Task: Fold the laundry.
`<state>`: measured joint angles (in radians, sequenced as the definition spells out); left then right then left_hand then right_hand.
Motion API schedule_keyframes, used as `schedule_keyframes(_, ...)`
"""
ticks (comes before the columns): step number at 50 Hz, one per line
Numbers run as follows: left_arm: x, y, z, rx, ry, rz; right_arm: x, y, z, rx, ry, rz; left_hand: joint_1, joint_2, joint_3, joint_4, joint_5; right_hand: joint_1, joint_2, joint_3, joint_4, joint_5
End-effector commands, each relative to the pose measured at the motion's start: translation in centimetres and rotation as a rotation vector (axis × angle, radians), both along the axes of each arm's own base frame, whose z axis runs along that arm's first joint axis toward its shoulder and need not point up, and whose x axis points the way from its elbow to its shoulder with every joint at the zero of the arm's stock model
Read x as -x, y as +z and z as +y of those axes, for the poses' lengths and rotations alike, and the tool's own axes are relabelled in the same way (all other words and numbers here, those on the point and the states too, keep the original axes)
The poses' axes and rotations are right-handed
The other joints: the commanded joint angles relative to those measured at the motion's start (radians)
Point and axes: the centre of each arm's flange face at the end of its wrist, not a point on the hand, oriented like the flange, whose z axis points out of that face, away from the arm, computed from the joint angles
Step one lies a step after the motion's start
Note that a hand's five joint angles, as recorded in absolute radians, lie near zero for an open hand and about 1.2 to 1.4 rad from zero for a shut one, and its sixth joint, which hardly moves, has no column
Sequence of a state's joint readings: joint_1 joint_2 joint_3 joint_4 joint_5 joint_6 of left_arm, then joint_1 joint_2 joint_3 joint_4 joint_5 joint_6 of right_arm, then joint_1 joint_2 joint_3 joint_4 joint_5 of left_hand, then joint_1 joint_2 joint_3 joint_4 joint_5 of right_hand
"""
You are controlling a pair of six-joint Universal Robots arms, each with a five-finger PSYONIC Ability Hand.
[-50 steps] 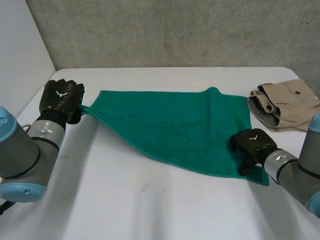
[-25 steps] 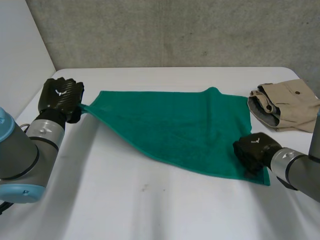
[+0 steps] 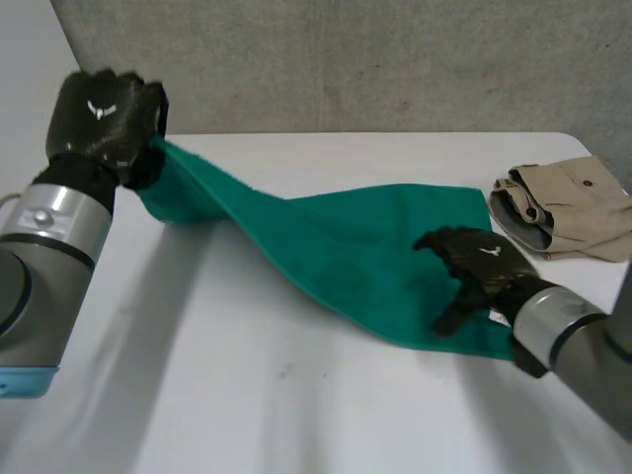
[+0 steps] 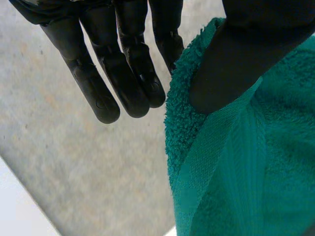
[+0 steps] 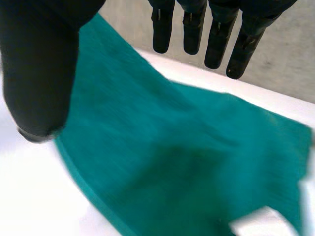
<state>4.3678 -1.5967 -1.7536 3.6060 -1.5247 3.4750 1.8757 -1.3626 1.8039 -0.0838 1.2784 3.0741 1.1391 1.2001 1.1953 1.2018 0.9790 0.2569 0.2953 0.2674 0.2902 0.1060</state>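
- The dark green terry towel (image 3: 346, 247) is half on the white counter (image 3: 247, 395). Its right end lies flat in front of the right arm. Its left corner is off the surface, so the cloth climbs in a twisted band towards the left arm.
- The left robot hand (image 3: 107, 114) is held high over the counter's far left side and grips that lifted corner. In the left wrist view its thumb (image 4: 246, 54) presses down on the towel's hemmed edge, while the other fingers (image 4: 123, 73) reach out straight beside the cloth.
- The right robot hand (image 3: 479, 269) is open over the towel's near right part, with its fingers (image 5: 216, 44) spread, straight and holding nothing. The towel lies below them in the right wrist view. I cannot tell whether the palm touches it.
- Step in hand, as I judge it: the first fold, with the left corner picked up to be carried across the towel.
- The next move calls for the left robot hand to bring its corner over to the right end and lay it down edge on edge. The right robot hand would have to pin or take the near right corner first, or the whole towel may drag along.
- A folded beige fabric garment (image 3: 568, 202) with a button sits on the counter just beside the towel's far right corner. I cannot tell whether they touch.
- That garment leaves little room on the right, so a sliding towel could push into it. The rest of the counter near the towel is bare.
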Motion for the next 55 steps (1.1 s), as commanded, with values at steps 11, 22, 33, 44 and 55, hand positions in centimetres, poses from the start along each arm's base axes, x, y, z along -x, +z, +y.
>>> schedule_keyframes(11, 2.4, 4.3, 4.9, 0.03, -0.15, 0.09, -9.6, -1.2, 2.4, -0.115, -0.096, -0.305, 0.257, 0.196, 0.201, 0.194, 0.243, -0.002, -0.04, -0.012, -0.035, -0.025)
schedule_keyframes(22, 2.4, 5.4, 6.3, 0.049, -0.17, 0.119, -9.9, -3.8, 0.0, -0.023, -0.236, -0.329, 0.257, 0.196, 0.201, 0.194, 0.243, 0.036, -0.002, 0.026, 0.003, 0.013)
schedule_keyframes(33, 1.9, 6.1, 5.9, 0.034, -0.17, 0.184, -8.3, -6.1, -1.3, -0.027, -0.297, -0.265, 0.257, 0.196, 0.201, 0.194, 0.243, 0.101, 0.063, 0.091, 0.068, 0.077)
schedule_keyframes(44, 0.3, 6.1, 4.2, 0.036, -0.09, 0.199, 0.2, -4.9, -5.8, 0.087, -0.404, -0.078, 0.257, 0.196, 0.201, 0.194, 0.243, 0.327, 0.289, 0.316, 0.294, 0.303)
schedule_keyframes(55, -0.8, 5.6, 3.0, 0.021, -0.044, 0.202, 2.1, -6.6, -6.2, 0.049, -0.249, 0.054, 0.257, 0.196, 0.201, 0.194, 0.243, 0.476, 0.438, 0.466, 0.443, 0.453)
